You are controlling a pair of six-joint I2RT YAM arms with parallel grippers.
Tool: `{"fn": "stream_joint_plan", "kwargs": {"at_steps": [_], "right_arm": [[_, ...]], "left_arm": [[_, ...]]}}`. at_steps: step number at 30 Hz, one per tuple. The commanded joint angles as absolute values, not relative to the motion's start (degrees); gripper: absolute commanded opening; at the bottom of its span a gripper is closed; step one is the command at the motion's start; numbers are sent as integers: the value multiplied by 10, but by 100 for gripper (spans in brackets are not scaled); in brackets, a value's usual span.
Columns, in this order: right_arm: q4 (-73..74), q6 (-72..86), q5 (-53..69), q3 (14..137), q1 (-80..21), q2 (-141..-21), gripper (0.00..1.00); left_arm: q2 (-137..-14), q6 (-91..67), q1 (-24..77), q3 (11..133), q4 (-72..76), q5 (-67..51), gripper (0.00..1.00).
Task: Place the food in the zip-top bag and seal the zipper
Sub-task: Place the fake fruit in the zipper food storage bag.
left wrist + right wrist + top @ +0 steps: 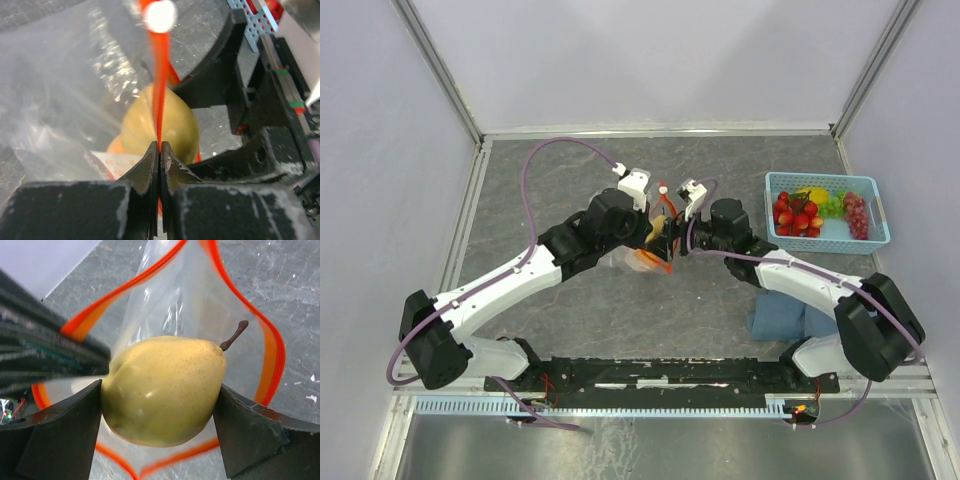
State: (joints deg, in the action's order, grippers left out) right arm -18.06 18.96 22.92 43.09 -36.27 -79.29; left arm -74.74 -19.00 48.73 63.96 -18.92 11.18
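The clear zip-top bag (638, 260) hangs mid-table between both grippers. My left gripper (655, 232) is shut on its red-orange zipper strip (160, 75), and the fingertips (151, 155) pinch the strip edge-on. My right gripper (678, 235) is shut on a yellow-green pear (165, 390) with a brown stem and holds it at the bag's open mouth, ringed by the zipper (272, 350). An orange fruit (114, 145) and the white label (117, 162) show through the plastic. The strawberries (796, 214), green grapes (832, 206) and purple grapes (857, 213) lie in the basket.
The light-blue mesh basket (875, 215) stands at the right, with a yellow fruit (814, 194) at its back. A blue object (785, 315) lies under the right arm. Grey walls enclose the table on three sides.
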Motion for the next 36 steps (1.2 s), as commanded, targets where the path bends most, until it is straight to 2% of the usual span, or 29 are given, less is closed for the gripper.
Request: {"fn": "stream_joint_plan", "kwargs": {"at_steps": [1,5,11,16,22,31,36], "right_arm": [[-313,235,215,427,-368,-818,57],[-351,242,208,430,-377,-844,58],[-311,223,220,451,-379,-886,65],[-337,251,208,440,-380,-893,79],[-263,241,186,437,-379,-840,99],[-73,191,166,464,-379,-739,99],[-23,181,116,460,-379,-704,100]], "left_arm": [[-755,-191,490,666,-167,58,3],[-772,-193,491,679,-177,41,3],[-762,-208,490,678,-161,19,3],[-756,-222,491,663,-137,-4,3],[-745,-232,490,641,-140,83,3],[-740,-250,487,634,-134,139,3],[-743,-274,484,635,-138,138,3]]}}
